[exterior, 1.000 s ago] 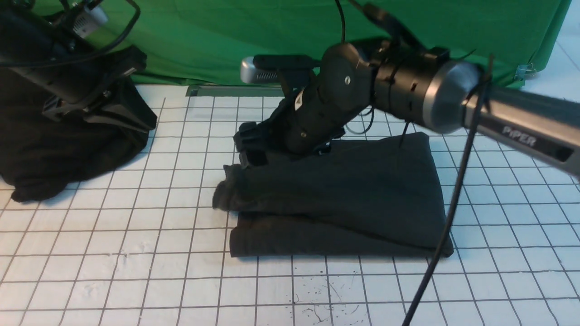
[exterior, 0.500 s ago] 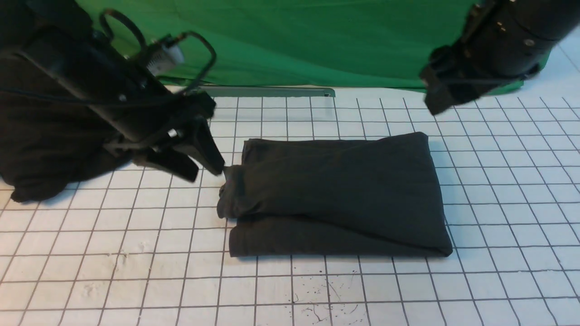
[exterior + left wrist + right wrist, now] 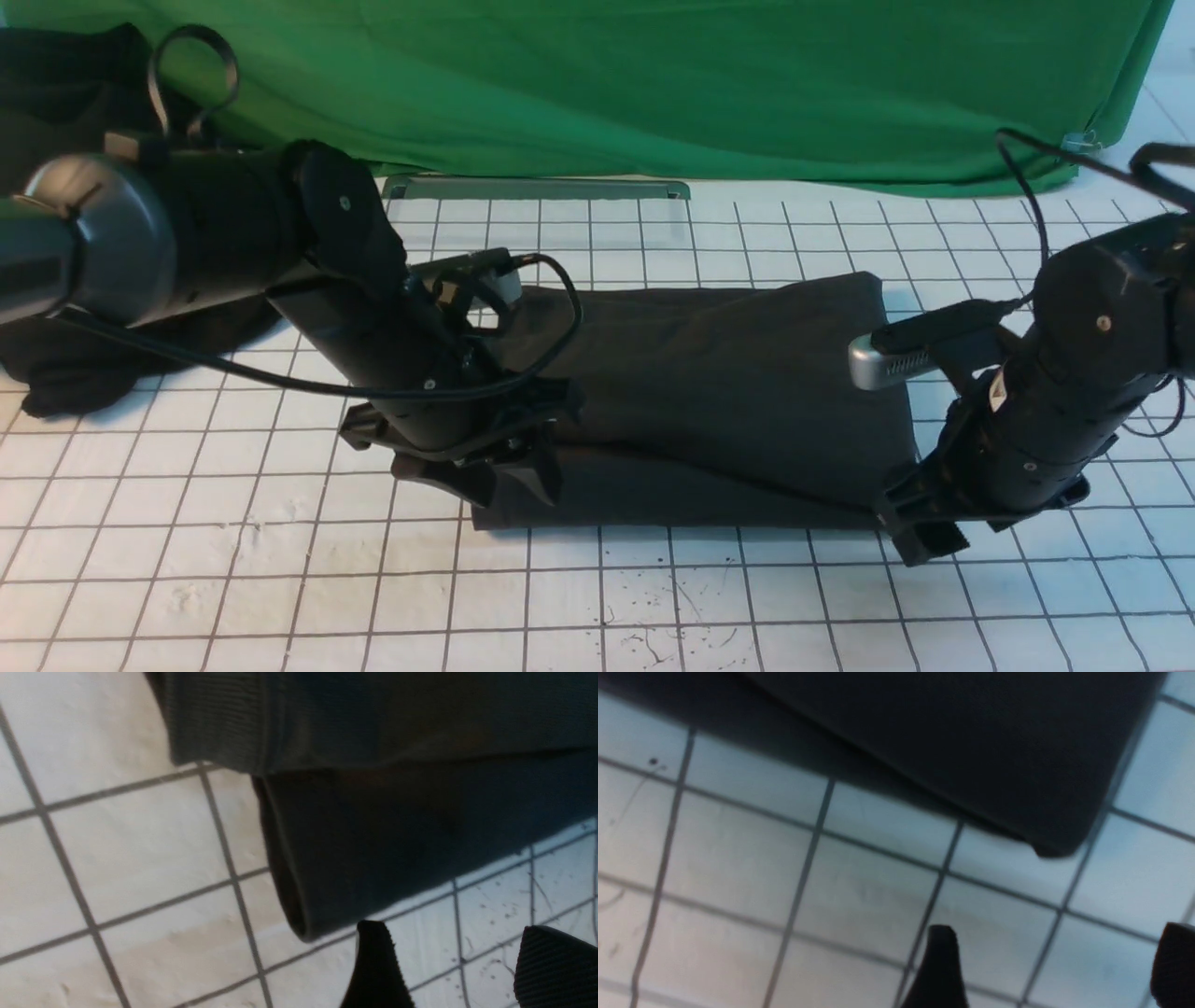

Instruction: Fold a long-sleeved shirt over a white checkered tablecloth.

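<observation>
While both arms are lowered toward its near corners, the charcoal-grey long-sleeved shirt (image 3: 719, 373) is seen spread as a compact, roughly rectangular bundle on the white checkered tablecloth (image 3: 280, 597). The middle of the cloth is occupied by it, short of the far edge, where a green strip (image 3: 541, 189) is laid in front of the green fabric backdrop (image 3: 653, 84). An upper layer is folded slantwise over a lower one, so that a band of the lower layer is left exposed along the near side, tapering toward the near right corner. In the left wrist view a ribbed cuff (image 3: 215, 718) is shown, and beneath it an open fold. No printed logo is shown on the faces in view. At the cloth's far left corner a blacker heap of cloth (image 3: 84, 364) is partly hidden by the left arm.

The left gripper (image 3: 518, 481) is held over the shirt's near left corner, its fingers parted widely, with nothing gripped. The right gripper (image 3: 962, 541) is held beside the near right corner, its fingers also set wide and empty.

Compared with the earlier frames, both grippers have been brought nearer, the right one from above the far side, while the shirt's main outline is left unchanged.
</observation>
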Tool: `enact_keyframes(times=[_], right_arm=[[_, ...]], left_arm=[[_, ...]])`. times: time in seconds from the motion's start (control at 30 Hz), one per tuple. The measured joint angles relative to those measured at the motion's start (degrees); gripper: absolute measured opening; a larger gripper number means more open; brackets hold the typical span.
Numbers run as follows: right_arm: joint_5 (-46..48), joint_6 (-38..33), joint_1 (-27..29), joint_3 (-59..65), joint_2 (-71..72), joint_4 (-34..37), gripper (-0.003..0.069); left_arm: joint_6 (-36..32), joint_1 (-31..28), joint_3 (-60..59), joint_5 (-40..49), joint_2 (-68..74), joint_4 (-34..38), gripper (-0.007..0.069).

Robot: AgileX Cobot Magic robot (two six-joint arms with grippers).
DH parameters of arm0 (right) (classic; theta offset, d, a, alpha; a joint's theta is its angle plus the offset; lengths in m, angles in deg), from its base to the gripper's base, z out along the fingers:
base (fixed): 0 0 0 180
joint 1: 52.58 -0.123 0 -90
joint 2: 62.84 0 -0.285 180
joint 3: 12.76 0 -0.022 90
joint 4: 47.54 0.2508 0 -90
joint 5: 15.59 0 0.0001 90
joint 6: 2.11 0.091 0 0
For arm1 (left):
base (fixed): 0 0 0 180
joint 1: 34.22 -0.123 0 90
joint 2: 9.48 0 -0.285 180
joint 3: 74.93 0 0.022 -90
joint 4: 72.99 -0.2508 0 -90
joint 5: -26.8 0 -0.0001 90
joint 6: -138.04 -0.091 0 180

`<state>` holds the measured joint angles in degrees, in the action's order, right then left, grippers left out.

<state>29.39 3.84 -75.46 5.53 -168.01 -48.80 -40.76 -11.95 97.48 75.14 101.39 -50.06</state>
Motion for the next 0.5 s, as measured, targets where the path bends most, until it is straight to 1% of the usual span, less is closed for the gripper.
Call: enact_keyframes(times=[0.13, 0.27, 0.3, 0.37, 0.4, 0.43, 0.47, 0.5], right_arm=[[-5.74, 0.37, 0.00, 0.07, -4.01, 0.38, 0.0543], [-7.49, 0.37, 0.00, 0.07, -5.73, 0.43, 0.0542], [-8.23, 0.37, 0.00, 0.07, -6.23, 0.55, 0.0524], [-9.01, 0.37, 0.00, 0.07, -6.30, 0.73, 0.0462], [-9.01, 0.37, 0.00, 0.07, -6.36, 0.79, 0.0452], [-9.80, 0.32, 0.00, 0.07, -6.32, 0.89, 0.0327], [-9.96, 0.27, 0.00, 0.07, -6.32, 0.89, 0.0239], [-10.03, 0.28, 0.00, 0.07, -6.32, 0.82, 0.0185]], left_arm=[[1.11, 0.00, -0.06, -1.24, 3.15, -0.15, 0.0386], [1.38, 0.00, -0.12, -2.66, 4.79, 0.58, 0.0379], [1.38, 0.00, -0.17, -3.16, 5.30, 0.88, 0.0349], [1.38, 0.00, -0.17, -3.59, 5.45, 1.19, 0.0288], [1.38, 0.00, -0.17, -3.60, 5.45, 1.27, 0.0270], [1.38, 0.00, -0.24, -4.24, 5.45, 1.68, 0.0187], [1.38, 0.00, -0.24, -4.38, 5.45, 1.92, 0.0130], [1.32, 0.00, -0.24, -4.50, 5.45, 2.14, 0.0090]])
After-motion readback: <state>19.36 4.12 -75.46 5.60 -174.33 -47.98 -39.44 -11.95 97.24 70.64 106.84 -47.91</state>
